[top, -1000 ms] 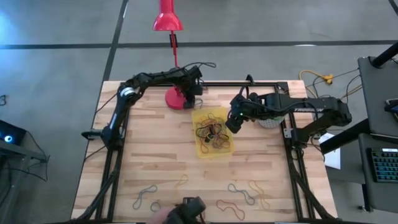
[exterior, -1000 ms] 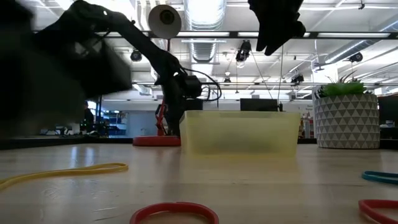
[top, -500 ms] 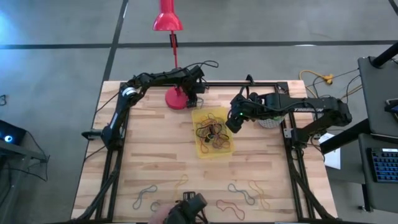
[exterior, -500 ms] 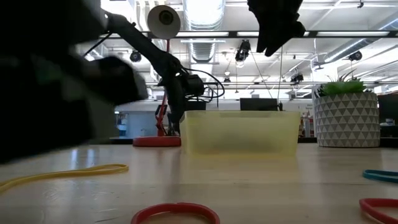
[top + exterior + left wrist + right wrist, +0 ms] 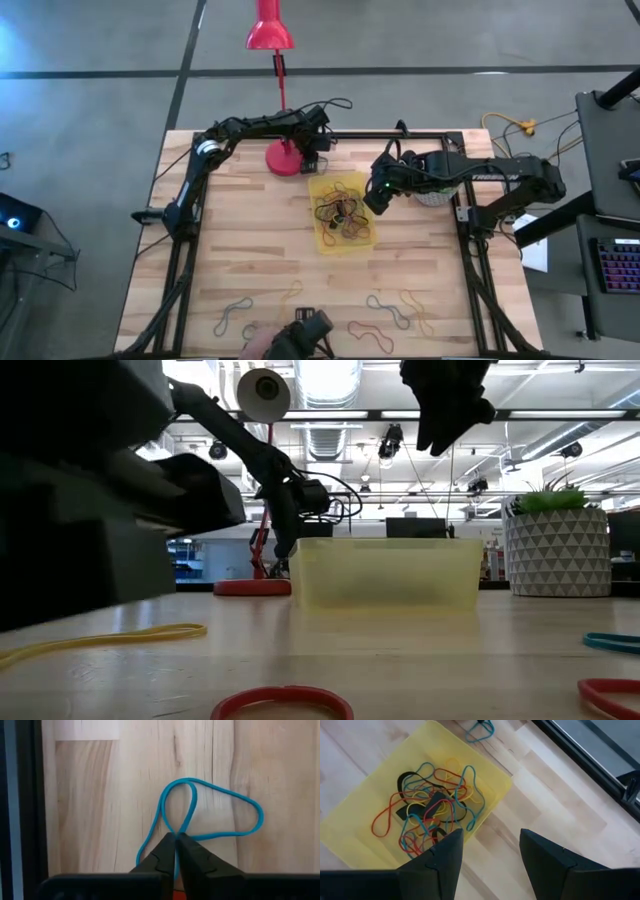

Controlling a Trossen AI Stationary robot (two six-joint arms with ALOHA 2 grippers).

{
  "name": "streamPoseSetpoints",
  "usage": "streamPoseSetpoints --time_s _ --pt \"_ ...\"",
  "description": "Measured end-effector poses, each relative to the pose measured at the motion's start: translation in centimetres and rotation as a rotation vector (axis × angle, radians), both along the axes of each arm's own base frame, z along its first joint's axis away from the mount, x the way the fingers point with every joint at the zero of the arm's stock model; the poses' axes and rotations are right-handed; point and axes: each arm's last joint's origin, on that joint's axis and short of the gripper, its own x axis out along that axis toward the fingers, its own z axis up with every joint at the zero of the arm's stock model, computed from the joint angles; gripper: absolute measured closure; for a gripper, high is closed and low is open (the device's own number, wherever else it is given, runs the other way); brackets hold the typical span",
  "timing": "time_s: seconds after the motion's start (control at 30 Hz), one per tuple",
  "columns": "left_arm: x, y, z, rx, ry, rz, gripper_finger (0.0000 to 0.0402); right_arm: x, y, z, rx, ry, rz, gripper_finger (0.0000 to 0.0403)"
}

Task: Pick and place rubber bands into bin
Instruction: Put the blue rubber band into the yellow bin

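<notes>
- Left gripper pinched shut on thin blue rubber band lying on wooden table.
- Right gripper spread wide, empty, above shallow translucent yellow plastic bin of tangled bands.

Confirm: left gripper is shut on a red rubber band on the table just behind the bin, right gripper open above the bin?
Not quite: the band is blue, not red. The left wrist view shows the left gripper shut on a blue rubber band lying on the wood. The rest holds: the right gripper hangs open above the bin.
</notes>
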Motion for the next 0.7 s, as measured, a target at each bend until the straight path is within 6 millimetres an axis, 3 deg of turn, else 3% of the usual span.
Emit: streamPoseSetpoints --time_s 0.27,0.5,0.7 --pt "-0.1 0.3 1.6 0.019 0.024 0.021 0.0401 -0.1 0.0 -0.5 0.001 0.015 0.0 0.022" --pt "0.0 -0.1 6.6 0.064 -0.061 0.016 0.0401 -0.1 0.0 -0.6 0.0 0.02 0.002 0.022" --pt "0.2 -1.0 9.3 0.103 -0.143 -0.01 0.0401 -0.1 0.0 -0.7 -0.003 0.027 0.009 0.022"
